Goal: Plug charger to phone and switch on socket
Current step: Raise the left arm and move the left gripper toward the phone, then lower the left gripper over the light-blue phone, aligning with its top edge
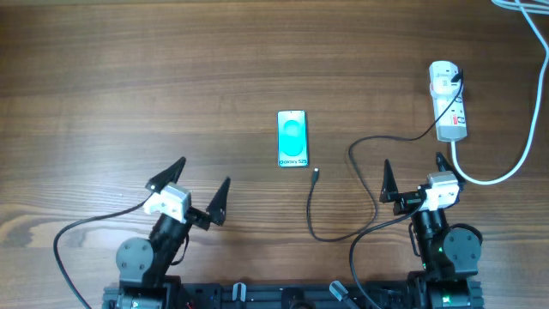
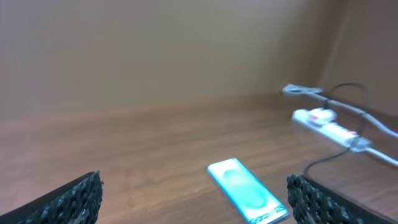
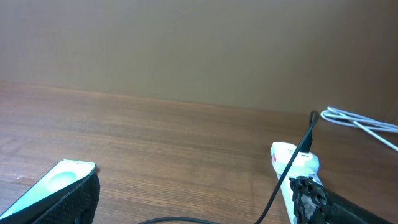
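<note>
With left claw (image 1: 203,172) and right claw (image 1: 413,160) spread empty, the charger tip (image 1: 316,172), at 5 o'clock of the phone (image 1: 292,137), may skid when pinched.

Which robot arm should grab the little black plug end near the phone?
Probably the right. The charger tip lies a bit nearer the open right gripper than the left gripper, and the socket sits on the right side too.
</note>
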Controlling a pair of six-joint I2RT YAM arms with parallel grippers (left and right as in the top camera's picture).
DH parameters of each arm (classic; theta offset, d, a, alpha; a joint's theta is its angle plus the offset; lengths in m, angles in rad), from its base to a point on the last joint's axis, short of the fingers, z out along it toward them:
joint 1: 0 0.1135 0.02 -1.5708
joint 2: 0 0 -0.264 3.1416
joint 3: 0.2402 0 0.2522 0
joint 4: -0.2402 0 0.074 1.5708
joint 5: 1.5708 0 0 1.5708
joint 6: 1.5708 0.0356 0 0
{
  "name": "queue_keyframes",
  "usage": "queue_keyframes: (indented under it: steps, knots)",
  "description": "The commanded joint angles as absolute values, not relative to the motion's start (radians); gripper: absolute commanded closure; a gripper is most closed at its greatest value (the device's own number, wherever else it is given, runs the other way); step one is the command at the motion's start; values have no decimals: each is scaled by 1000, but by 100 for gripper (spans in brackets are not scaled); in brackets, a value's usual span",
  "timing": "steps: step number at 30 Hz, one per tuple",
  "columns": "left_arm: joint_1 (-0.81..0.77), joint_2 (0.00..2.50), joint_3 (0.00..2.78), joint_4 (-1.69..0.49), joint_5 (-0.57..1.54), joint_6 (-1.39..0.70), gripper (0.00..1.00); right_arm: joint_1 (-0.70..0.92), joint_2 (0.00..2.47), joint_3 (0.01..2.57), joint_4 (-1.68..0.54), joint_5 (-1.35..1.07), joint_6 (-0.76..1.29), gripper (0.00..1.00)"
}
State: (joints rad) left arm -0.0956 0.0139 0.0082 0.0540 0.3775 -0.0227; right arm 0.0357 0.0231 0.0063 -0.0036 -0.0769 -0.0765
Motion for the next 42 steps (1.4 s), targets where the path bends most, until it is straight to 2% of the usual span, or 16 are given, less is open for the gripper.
queue_keyframes:
  steps: [1,4,8,10,14,15,17,18,21,22,24,27,30,35,39,42]
  knots:
    - [-88,7,7,219,479,-85,0,31,29,6,0,-64,-79,0]
    - [-88,7,26,432,478,-192,0,31,29,6,0,-63,-79,0]
    - [-88,38,163,397,478,-218,0,31,29,6,0,-63,-79,0]
    - [-87,117,310,197,422,-214,0,31,29,6,0,-63,-78,0]
    - [-87,492,743,-361,369,-77,0,31,29,6,0,-63,-78,0]
    - [-88,636,894,-521,370,-78,0,31,29,6,0,-63,-79,0]
    - [-88,799,1070,-691,394,-78,0,31,29,6,0,-63,-78,0]
    - [-88,927,1185,-776,489,-86,0,31,29,6,0,-63,-78,0]
    - [-90,1089,1263,-792,741,-127,0,31,29,6,0,-63,-79,0]
    - [-100,1118,1263,-791,749,-129,0,31,29,6,0,-63,-79,0]
    - [-150,1171,1263,-813,649,-177,0,31,29,6,0,-63,-79,0]
    - [-306,1243,1284,-900,366,-226,0,31,29,6,0,-63,-79,0]
    - [-430,1366,1427,-1061,184,-274,0,31,29,6,0,-63,-78,0]
    - [-484,1670,1763,-1415,76,-297,0,31,29,6,0,-63,-79,0]
    - [-511,1811,1779,-1405,92,-300,0,31,29,6,0,-63,-79,0]
    - [-520,1822,1779,-1341,202,-301,0,31,29,6,0,-63,-79,0]
